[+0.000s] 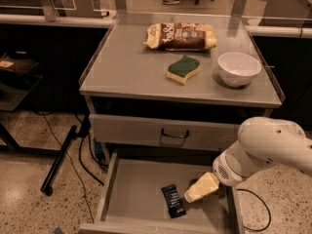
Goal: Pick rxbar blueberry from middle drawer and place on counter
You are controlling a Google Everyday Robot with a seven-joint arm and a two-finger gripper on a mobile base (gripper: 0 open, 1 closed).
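The middle drawer [131, 189] stands pulled out below the desk [126, 62], its grey floor in plain sight. The rxbar blueberry [173, 201] lies flat on that floor, near the drawer's front edge and a little right of centre. Its dark wrapper is turned slightly off the drawer's line.

The robot's white arm [265, 147] reaches in from the right and slopes down over the drawer's right side. The gripper [191, 194], a cream-coloured wedge, sits inside the drawer just beside the bar's right edge, its tip pointing down and to the left. Whether it touches the wrapper, I cannot tell, but it is spread fully open.

Above the open drawer, the upper drawer front [131, 130] is closed, with a dark bar handle [174, 134] at its middle.

On the desk, a brown-and-cream snack bag [181, 36] lies at the back. A yellow sponge with a green top [183, 68] rests in front of it. A white bowl [239, 68] stands upright to the right of the sponge, near the desk's right rim.
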